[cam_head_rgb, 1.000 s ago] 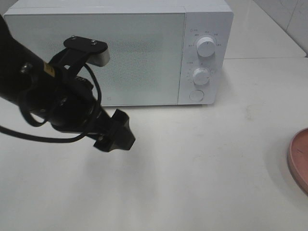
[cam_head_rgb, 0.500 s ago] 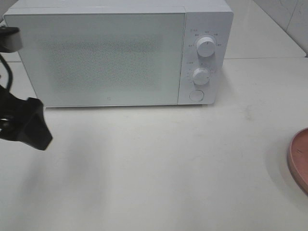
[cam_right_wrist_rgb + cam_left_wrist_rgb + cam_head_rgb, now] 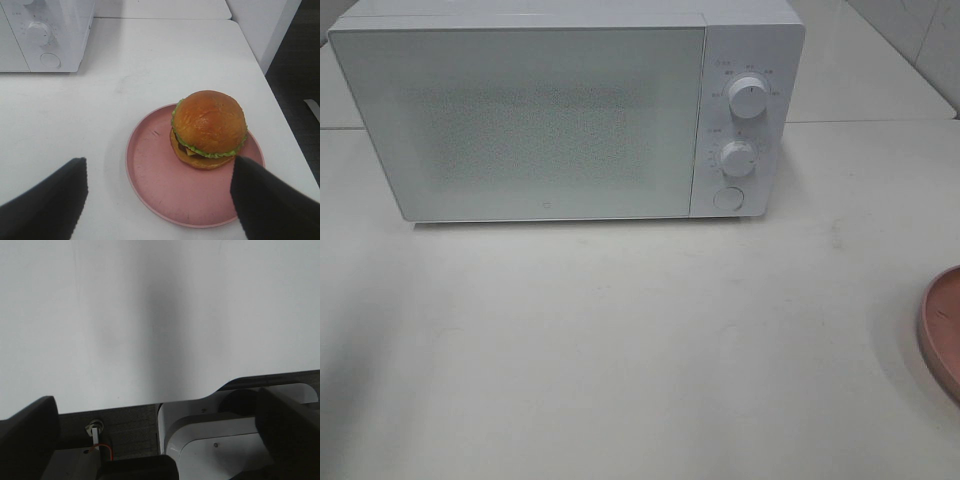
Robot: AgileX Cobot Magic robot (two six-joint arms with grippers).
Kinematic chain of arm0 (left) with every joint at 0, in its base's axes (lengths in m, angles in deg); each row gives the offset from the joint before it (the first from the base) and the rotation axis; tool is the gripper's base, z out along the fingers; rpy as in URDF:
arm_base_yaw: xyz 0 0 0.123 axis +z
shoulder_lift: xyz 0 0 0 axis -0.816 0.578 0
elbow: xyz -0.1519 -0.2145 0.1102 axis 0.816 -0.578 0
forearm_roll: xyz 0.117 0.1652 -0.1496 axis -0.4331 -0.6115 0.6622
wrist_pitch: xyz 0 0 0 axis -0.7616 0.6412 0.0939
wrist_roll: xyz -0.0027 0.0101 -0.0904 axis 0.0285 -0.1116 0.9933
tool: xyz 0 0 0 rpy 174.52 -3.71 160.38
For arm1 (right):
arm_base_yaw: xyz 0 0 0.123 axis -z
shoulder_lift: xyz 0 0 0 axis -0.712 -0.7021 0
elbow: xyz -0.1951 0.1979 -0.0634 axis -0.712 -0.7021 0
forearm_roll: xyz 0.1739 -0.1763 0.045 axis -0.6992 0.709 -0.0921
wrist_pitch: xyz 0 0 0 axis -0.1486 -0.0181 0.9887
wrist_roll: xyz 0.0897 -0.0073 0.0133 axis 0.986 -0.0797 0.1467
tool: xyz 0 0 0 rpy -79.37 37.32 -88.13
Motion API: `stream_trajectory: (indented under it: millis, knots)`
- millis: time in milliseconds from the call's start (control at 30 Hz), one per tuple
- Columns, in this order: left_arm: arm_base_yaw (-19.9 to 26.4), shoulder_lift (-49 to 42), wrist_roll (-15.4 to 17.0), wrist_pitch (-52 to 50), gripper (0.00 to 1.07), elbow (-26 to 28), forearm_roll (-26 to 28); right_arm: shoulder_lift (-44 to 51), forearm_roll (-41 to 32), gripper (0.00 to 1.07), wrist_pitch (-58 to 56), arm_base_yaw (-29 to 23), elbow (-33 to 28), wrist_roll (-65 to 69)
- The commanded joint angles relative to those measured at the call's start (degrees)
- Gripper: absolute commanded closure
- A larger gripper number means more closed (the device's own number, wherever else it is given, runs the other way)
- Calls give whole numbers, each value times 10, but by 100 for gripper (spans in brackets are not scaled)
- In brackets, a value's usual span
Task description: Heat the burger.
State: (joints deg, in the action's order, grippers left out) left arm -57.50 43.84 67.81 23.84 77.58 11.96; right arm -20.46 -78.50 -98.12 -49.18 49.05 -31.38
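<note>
Right jaws stand wide and empty above a burger on its plate; left jaws also spread wide over bare table.

The right gripper [image 3: 157, 200] has its dark fingers [image 3: 45, 200] either side of the round pink plate [image 3: 155, 192], gripping nothing. The glossy golden-bunned burger [image 3: 209, 130] with green lettuce sits on the plate's far half. The left gripper [image 3: 160, 440] faces plain white table [image 3: 640, 350]. The white microwave [image 3: 570, 110], door closed, stands at the table's back, well apart from the plate.
</note>
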Motion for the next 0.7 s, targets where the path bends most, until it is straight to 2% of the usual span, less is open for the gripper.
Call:
stream_trajectory:
  millis: [33,167,267,333,500,533,600,700]
  knots:
    - [4,-58,11,1,7,-44,-14,19,2,31,5,3,-1,-5]
    - [4,-152,10,-11,7,-100,-17,19,2,31,5,3,-1,-5]
    - [4,-173,10,-15,7,-111,-17,19,2,31,5,3,-1,-5]
    - [4,-254,10,-28,7,-146,-17,19,2,31,5,3,-1,-5]
    - [4,-343,10,-84,7,-151,-15,19,2,31,5,3,-1,-5]
    - [4,-389,10,-87,7,-152,-10,19,2,31,5,3,-1,-5]
    - [4,-407,9,-85,7,-152,-11,19,2,31,5,3,-1,-5]
    - [4,-490,5,-69,7,-162,-22,19,2,31,5,3,-1,-5]
